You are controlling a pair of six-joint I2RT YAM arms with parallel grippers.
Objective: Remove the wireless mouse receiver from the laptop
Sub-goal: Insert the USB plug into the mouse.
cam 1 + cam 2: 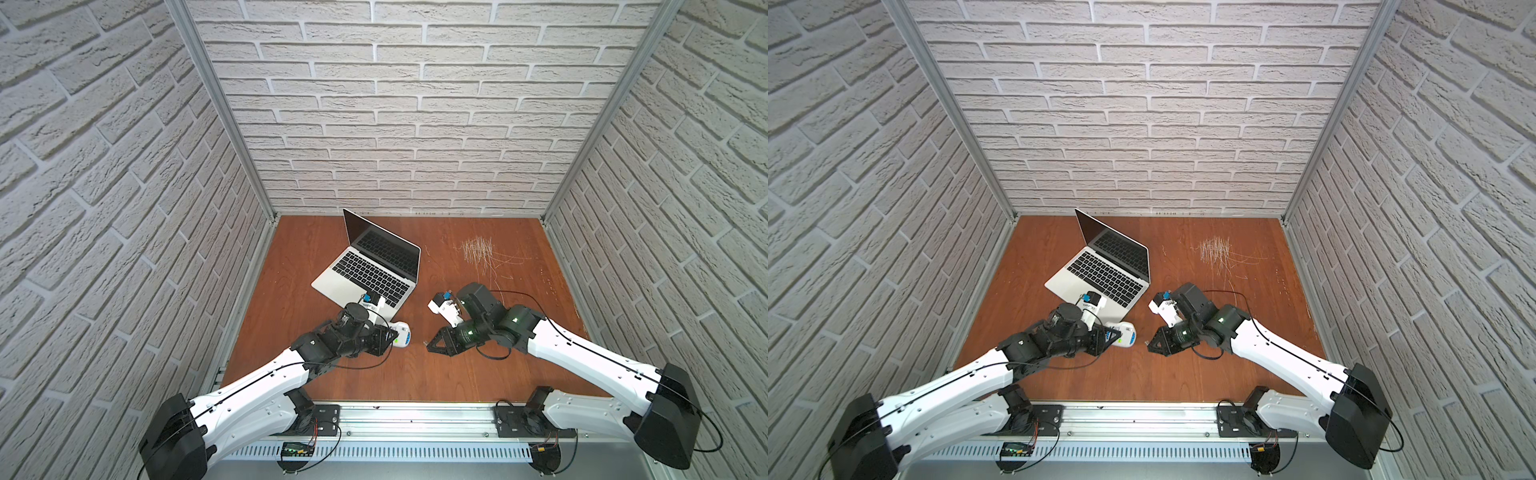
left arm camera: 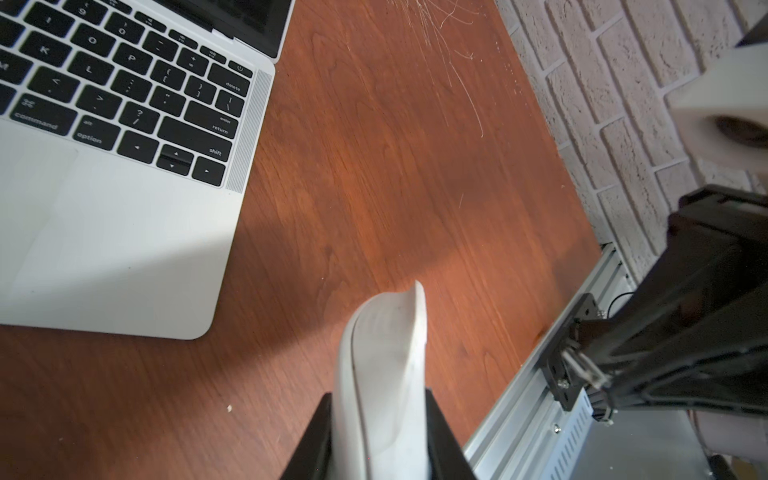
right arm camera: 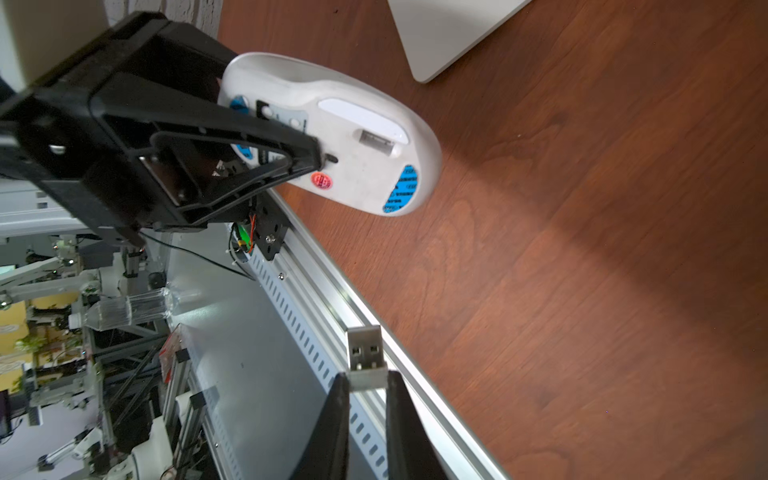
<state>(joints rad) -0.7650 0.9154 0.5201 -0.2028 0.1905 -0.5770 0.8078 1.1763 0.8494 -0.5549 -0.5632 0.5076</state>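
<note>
Your right end effector (image 1: 427,344) is hanging low over the bench (image 1: 478,374) in both top views, its jaws drawn close together, though from up here you cannot make out what they are pinching. Your left end effector (image 1: 390,337) is clamping the white mouse (image 1: 403,334) just beside it, tipping it on edge so that its underside is facing across to the right arm. The laptop (image 1: 365,270) is sitting open toward the back left of the bench, apart from both end effectors.

In the left wrist view you are gripping the mouse (image 2: 382,365) between two black fingers (image 2: 311,440), edge-on to the lens and lifted off the bench. The laptop (image 2: 124,249) is lying close by, its ports not showing from this angle.

In the right wrist view you are pinching the wireless mouse receiver (image 3: 365,353) by its rear end, with the metal plug pointing outward. It is therefore clear of the laptop (image 3: 440,33), whose corner is peeking in at the frame's edge. The mouse (image 3: 353,137) is presenting its underside, where a small recess (image 3: 376,143) is showing. You are probably holding it this way so the receiver has somewhere to be stowed, and the removal itself looks done.
</note>
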